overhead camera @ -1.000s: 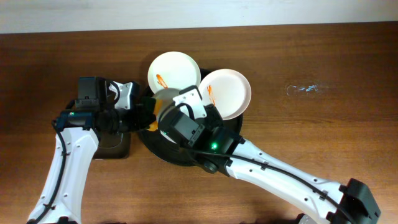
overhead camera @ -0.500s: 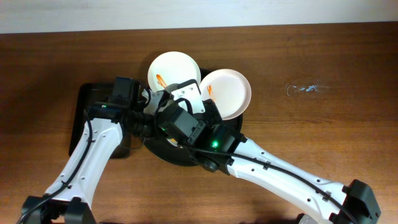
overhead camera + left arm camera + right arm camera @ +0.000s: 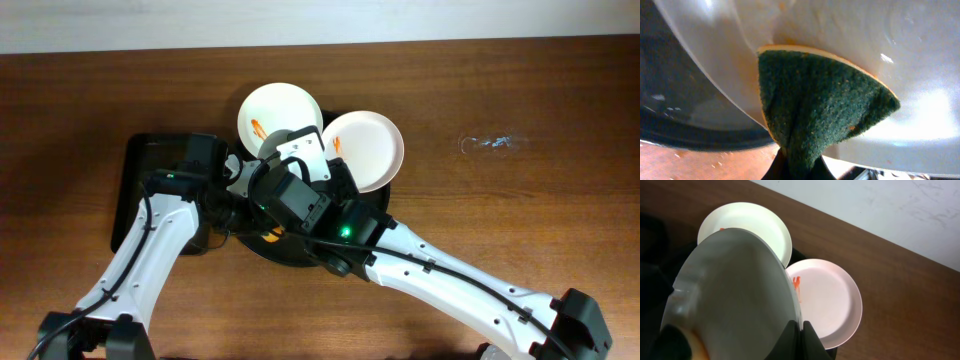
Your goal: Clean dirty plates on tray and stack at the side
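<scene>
My right gripper (image 3: pixel 801 330) is shut on the rim of one white plate (image 3: pixel 735 290) and holds it tilted above the round black tray (image 3: pixel 300 255). My left gripper (image 3: pixel 797 167) is shut on a green-and-yellow sponge (image 3: pixel 820 110) and presses it against that plate's face (image 3: pixel 880 50). In the overhead view the left gripper (image 3: pixel 240 200) is tucked under the right wrist (image 3: pixel 295 195). Two more white plates with orange smears lie flat on the tray, one at the back left (image 3: pixel 280 112) (image 3: pixel 747 222) and one at the back right (image 3: pixel 365 150) (image 3: pixel 827 300).
A smaller rectangular black tray (image 3: pixel 150 160) lies left of the round tray, under my left arm. Bare brown tabletop (image 3: pixel 500 200) stretches to the right, with a pale smudge (image 3: pixel 487 142) on it. A white wall edge runs along the back.
My left arm has swung right from the rectangular tray with the sponge, which now presses on the held plate. The right arm and plate have shifted only slightly.
</scene>
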Tool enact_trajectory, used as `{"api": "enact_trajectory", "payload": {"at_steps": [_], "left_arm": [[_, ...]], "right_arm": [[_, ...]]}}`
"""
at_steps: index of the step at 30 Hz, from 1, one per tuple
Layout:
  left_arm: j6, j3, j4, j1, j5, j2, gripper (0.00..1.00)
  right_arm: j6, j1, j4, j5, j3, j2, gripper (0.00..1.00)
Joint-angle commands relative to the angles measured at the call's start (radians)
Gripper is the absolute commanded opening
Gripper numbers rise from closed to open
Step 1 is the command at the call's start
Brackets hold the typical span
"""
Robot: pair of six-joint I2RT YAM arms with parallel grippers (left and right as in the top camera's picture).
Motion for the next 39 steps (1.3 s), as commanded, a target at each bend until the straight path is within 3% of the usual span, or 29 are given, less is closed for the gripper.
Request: {"api": "enact_trajectory", "payload": {"at_steps": [1,10,15,17,22,28,34,39], "left_arm": [[-0.031,-0.005,0.072,-0.004,-0.068,0.005,0.00],[-0.074,-0.005,0.204,0.040,-0.135,0.005,0.00],[-0.058,-0.005,0.042,0.036,-0.122,0.005,0.00],[0.022,-0.005,-0.038,0.008,-0.007,0.005,0.00],[0.072,-0.005,-0.071,-0.037,0.270,0.005,0.00],[0.064,-0.005,-0.059,-0.037,0.150,0.040,0.00],[0.064,-0.005,0.055,-0.031,0.150,0.150,0.00],[0.000,-0.003,0.154,0.060,0.163,0.150,0.00]], "right_arm": [[0.016,0.003,0.009,0.027,0.028,-0.014,0.04],[0.016,0.003,0.009,0.027,0.028,-0.031,0.04],[0.016,0.003,0.010,0.027,0.028,-0.031,0.04],[0.016,0.003,0.010,0.027,0.028,-0.031,0.04],[0.016,0.003,0.010,0.027,0.028,-0.031,0.04],[0.016,0.003,0.010,0.027,0.028,-0.031,0.04],[0.016,0.004,0.009,0.027,0.028,-0.031,0.04],[0.016,0.005,0.002,0.027,0.028,-0.031,0.04]]}}
